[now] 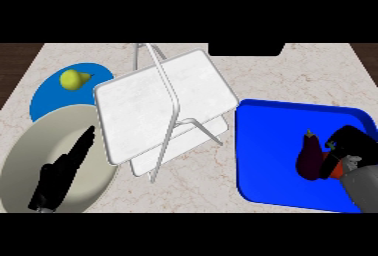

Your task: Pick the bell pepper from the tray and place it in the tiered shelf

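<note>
Clearly, only a small red-orange piece of the pepper [336, 172] shows. It lies on the blue tray [273, 150], just beside a dark eggplant [310, 155] and probably touching it. The rest is hidden behind the right hand [353, 142], which the right edge cuts off; whether it grips the pepper I cannot tell. The left hand [60, 172] is open, fingers straight, over a beige plate [29, 150]. The white shelf [159, 102] stands between plate and tray, its lower tier mostly covered by the upper one.
</note>
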Controlling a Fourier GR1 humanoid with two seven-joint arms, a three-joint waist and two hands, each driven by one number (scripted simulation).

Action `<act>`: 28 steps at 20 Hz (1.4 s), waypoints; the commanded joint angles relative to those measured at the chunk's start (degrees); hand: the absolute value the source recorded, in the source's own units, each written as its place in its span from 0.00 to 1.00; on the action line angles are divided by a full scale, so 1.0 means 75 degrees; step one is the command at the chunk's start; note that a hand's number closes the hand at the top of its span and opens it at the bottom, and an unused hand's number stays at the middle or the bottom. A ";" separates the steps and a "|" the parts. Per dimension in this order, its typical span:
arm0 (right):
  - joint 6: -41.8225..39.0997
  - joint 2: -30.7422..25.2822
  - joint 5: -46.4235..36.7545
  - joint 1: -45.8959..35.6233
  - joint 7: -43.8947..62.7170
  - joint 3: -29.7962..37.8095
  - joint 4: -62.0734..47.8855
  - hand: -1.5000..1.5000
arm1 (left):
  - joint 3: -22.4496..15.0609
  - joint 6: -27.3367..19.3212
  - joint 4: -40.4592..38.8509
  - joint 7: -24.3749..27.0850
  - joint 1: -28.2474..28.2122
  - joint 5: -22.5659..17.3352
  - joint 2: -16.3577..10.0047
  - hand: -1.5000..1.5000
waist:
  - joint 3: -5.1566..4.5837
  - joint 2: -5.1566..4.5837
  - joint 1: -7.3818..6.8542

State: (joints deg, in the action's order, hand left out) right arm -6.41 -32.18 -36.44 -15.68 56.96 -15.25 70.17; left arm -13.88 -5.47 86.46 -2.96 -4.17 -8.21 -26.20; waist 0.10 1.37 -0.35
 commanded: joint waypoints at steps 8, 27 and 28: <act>0.0325 0.0336 -0.1131 0.0005 0.0190 -0.0251 0.1236 1.00 | 0.0042 0.0024 -0.0589 0.0101 0.0473 0.0088 0.0709 0.50 | -0.0019 -0.0168 0.0141; -0.0990 0.0800 -0.0108 -0.0071 -0.0199 -0.1016 0.9448 1.00 | -0.0079 -0.0275 -0.0596 0.0013 0.0290 0.0288 0.0949 0.50 | -0.0030 -0.0168 0.0352; -0.1262 0.0834 0.0233 -0.0469 0.0095 -0.0551 0.9489 1.00 | -0.0024 -0.0023 -0.0373 0.0074 0.0065 0.0181 0.0730 0.50 | -0.0032 -0.0164 0.0247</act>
State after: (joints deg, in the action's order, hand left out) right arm -13.52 -27.67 -39.60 -15.82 52.38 -24.97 132.72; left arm -11.64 -5.36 87.53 -2.01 -6.99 -7.31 -25.06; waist 0.85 1.11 1.65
